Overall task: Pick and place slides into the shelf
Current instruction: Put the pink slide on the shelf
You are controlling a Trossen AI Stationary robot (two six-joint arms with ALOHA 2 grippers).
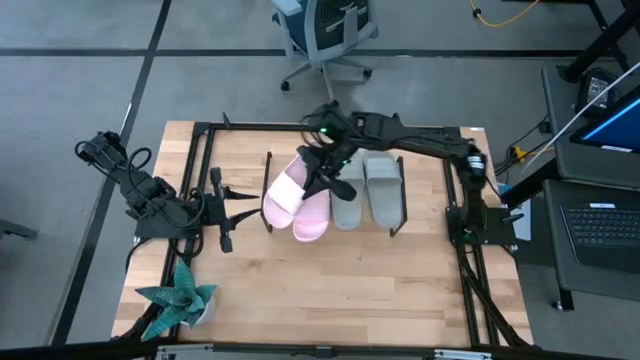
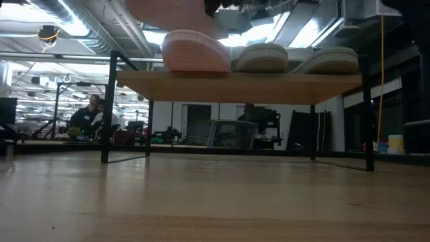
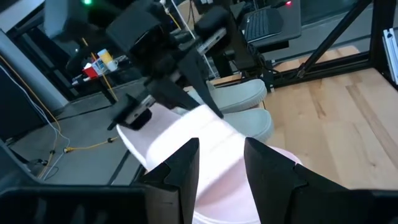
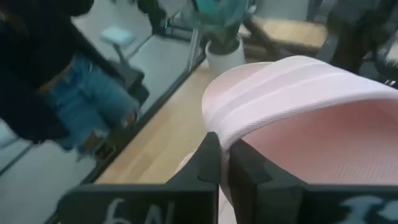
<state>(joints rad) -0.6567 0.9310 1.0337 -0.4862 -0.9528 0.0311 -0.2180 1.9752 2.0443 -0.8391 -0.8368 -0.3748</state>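
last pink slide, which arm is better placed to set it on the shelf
Right. The right gripper already grips the tilted pink slide by its strap, above the shelf, beside the other pink slide. The left gripper waits at the shelf's left end, holding nothing.

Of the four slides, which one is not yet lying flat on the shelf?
The leftmost pink slide: the right gripper holds it tilted, while the other pink one and both grey-green ones lie flat.

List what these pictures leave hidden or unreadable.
- High view: the right gripper covers the right edge of the strap of the tilted pink slide, hiding the grip there.
- Low view: the shelf board hides the slides' undersides; the top edge cuts off the gripper.
- Right wrist view: background person is blurred.
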